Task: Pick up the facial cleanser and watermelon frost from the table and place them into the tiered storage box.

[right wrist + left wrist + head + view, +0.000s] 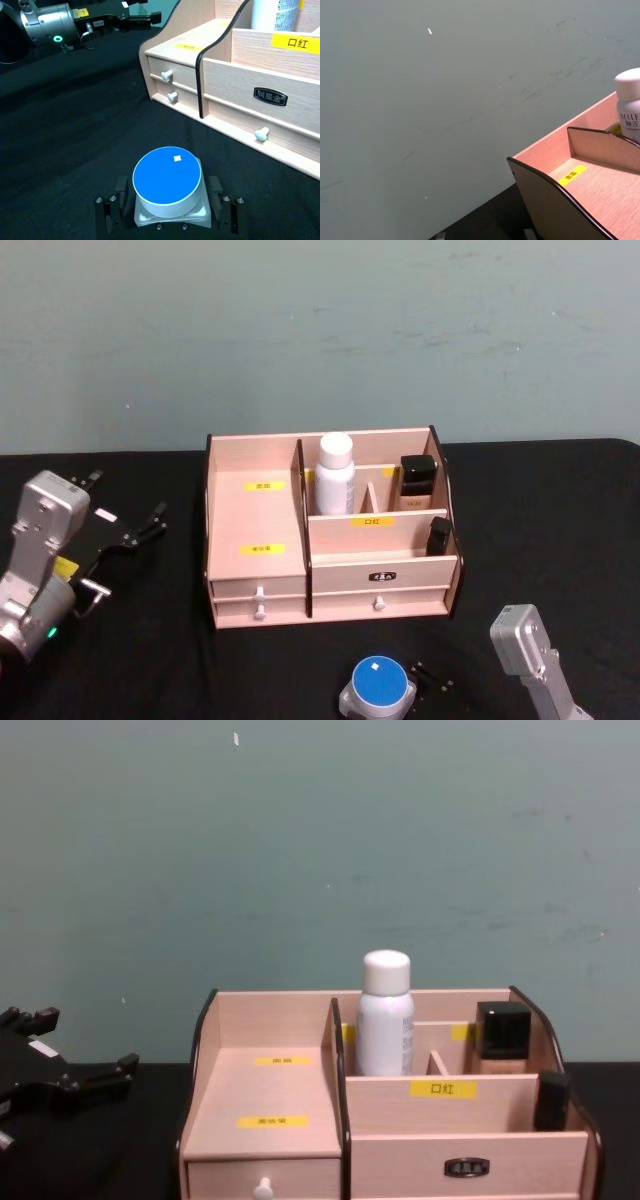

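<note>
The box [255, 515] stands at the middle of the black table [560, 530], drawers facing the robot, against a grey-green wall [320, 330].

1. Cleanser [335, 475]: white bottle with white cap, upright in the rear tier of the box, just beside the tall divider. In the chest view the cleanser [385, 1015] rises above the rear wall of the box [275, 1090].
2. Frost jar [378, 685]: low container with a round blue lid, on the robot's side of the box, in front of the right-hand drawers and apart from them.
3. Right gripper [168, 200]: positioned around the frost jar [167, 180]. Its fingers [114, 212] are open on opposite sides of the jar's pale base, so the jar is not clamped. Whether the jar rests on the table or is raised cannot be told.
4. Left gripper [128, 495]: to the left of the box, well apart from it, above the table. Its fingers are spread wide and carry nothing. The chest view shows the same gripper [85, 1040] level with the box's upper tier.
5. Other contents: a dark-capped bottle [418, 483] stands in the rear right compartment. A small black item [439, 536] stands in the compartment in front of it, at the right wall.
6. Yellow labels [263, 549] mark the left steps and the middle divider.
</note>
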Robot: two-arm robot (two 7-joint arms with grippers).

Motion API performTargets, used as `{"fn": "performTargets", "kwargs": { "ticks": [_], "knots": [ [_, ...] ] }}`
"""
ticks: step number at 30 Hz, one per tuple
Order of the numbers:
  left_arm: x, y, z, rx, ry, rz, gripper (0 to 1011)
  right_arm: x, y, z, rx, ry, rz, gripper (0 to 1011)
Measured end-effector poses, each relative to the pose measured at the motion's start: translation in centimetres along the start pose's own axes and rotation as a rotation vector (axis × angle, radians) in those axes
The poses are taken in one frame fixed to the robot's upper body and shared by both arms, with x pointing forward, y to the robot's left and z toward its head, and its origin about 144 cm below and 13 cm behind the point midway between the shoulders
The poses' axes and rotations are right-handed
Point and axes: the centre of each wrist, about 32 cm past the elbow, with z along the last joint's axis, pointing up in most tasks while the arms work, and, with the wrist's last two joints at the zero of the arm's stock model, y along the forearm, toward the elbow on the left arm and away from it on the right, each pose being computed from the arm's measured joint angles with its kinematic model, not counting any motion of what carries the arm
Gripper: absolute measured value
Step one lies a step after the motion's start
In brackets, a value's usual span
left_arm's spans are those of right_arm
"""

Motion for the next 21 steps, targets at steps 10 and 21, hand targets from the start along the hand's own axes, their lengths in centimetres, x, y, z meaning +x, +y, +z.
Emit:
{"fn": "performTargets", "kwargs": {
  "ticks": [10, 21],
  "knots": [
    [0.0, 0.0, 0.0, 0.0, 0.0, 0.0, 1010, 0.0, -0.02, 0.0, 0.001, 0.0, 0.0, 1003],
    [0.0, 0.0, 0.0, 0.0, 0.0, 0.0, 1010, 0.02, -0.03, 0.04, 0.005, 0.0, -0.001, 813]
  ]
}}
